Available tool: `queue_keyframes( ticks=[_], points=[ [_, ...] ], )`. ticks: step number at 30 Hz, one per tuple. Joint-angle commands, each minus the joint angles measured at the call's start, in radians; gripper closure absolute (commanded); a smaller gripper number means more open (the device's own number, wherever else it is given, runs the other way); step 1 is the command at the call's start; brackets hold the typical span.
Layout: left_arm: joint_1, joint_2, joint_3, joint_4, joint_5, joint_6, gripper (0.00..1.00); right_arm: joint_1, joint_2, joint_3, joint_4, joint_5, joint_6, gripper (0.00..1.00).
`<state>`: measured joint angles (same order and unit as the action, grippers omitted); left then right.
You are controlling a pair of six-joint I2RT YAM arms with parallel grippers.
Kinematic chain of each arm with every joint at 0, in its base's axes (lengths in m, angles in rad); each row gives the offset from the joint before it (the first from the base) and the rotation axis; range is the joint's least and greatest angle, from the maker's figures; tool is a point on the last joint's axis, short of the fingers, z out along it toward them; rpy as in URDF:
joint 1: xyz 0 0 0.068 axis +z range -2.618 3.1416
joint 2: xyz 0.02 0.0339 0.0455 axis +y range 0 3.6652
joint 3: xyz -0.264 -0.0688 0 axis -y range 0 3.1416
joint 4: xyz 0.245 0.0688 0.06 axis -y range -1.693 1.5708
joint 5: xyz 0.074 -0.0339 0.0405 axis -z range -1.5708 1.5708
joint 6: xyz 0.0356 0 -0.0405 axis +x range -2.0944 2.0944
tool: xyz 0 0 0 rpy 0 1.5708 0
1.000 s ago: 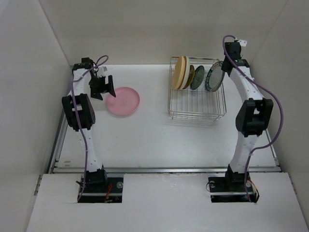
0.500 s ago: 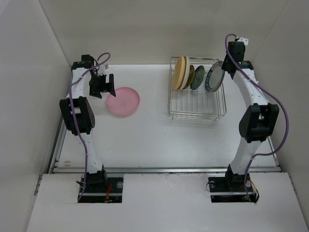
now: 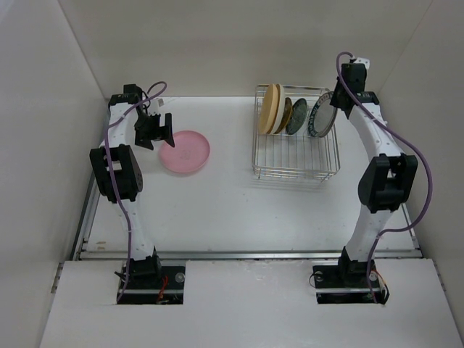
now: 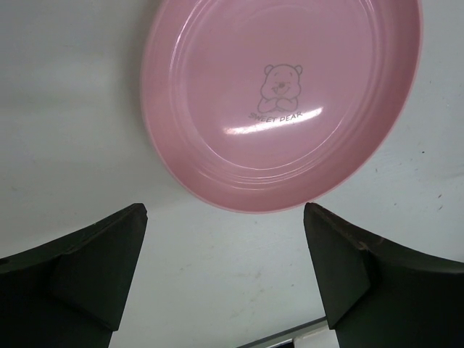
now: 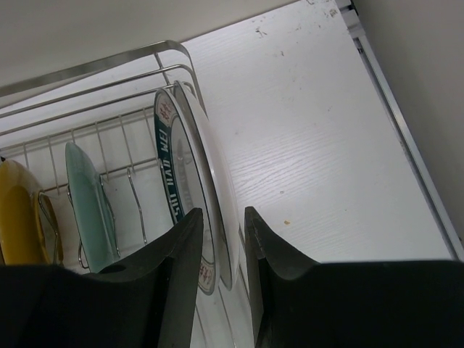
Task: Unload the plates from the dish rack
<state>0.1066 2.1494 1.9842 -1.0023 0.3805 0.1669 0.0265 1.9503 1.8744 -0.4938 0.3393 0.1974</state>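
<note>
Where right gripper (image 5: 221,214) reaches, teal-rimmed plate (image 5: 169,170) near fingers (image 5: 170,283)

The top view looks down from the near edge over the whole bench (image 3: 232,210). Wrist cameras sit close — left facing the pink plate (image 4: 283,101), right along the teal-rimmed plate (image 5: 170,159), both also seen from above.

You're looking at a smooth, glossy pink plate (image 4: 283,109) catching a highlight, a shiny teal-rimmed white plate (image 5: 192,181), a dish rack (image 5: 94,69) of bright metal wire, and a matt white table (image 5: 312,145) with faint wood grain.
</note>
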Motion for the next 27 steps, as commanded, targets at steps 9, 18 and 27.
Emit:
queue_keyframes(
  ticks=[9, 18, 27],
  points=[
    [0.002, -0.057, -0.005, -0.021, -0.003, 0.013, 0.11, -0.004, 0.056, 0.02, 0.035, 0.038, -0.01, 0.68],
    [0.002, -0.066, -0.005, -0.021, -0.003, 0.022, 0.1, -0.004, 0.044, 0.002, 0.035, 0.047, -0.01, 0.69],
    [0.002, -0.066, -0.005, -0.039, -0.003, 0.022, 0.08, -0.004, -0.033, -0.018, 0.046, 0.049, -0.01, 0.69]
  ],
)
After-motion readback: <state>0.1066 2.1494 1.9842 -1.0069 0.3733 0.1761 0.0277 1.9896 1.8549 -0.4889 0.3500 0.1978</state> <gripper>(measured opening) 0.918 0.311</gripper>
